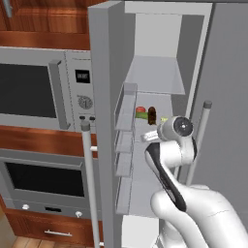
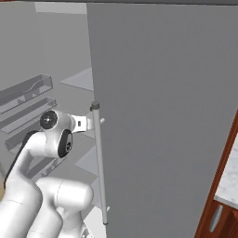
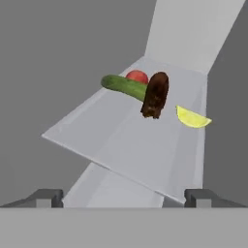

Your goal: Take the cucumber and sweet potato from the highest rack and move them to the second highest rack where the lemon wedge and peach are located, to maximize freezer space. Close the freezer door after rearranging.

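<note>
Left base view: freezer door stands open to the left, door bins on its inner face, long grey handle in front. Inside the compartment, a bare upper rack and below it the second rack carrying the items: peach as a red spot at left, cucumber a green sliver just under it, sweet potato dark brown and lying flat just beside them, lemon wedge a pale yellow fleck to the right, partly behind the arm's wrist. Arm reaches up from lower right toward that rack; fingers not resolvable here. Microwave and oven sit in wood cabinetry left of the door. Right base view: right-hand fridge door blocks most of the frame, its handle vertical at centre; the arm's wrist points into the compartment left of the handle, door bins behind it. Hand view: tool released, both tips spread wide at the bottom edge, nothing between them. All four items lie on one rack ahead: cucumber lying sideways, peach behind and touching it, sweet potato lying flat against the cucumber's right tip, lemon wedge slightly apart on the right. Tool is clear of everything.
</note>
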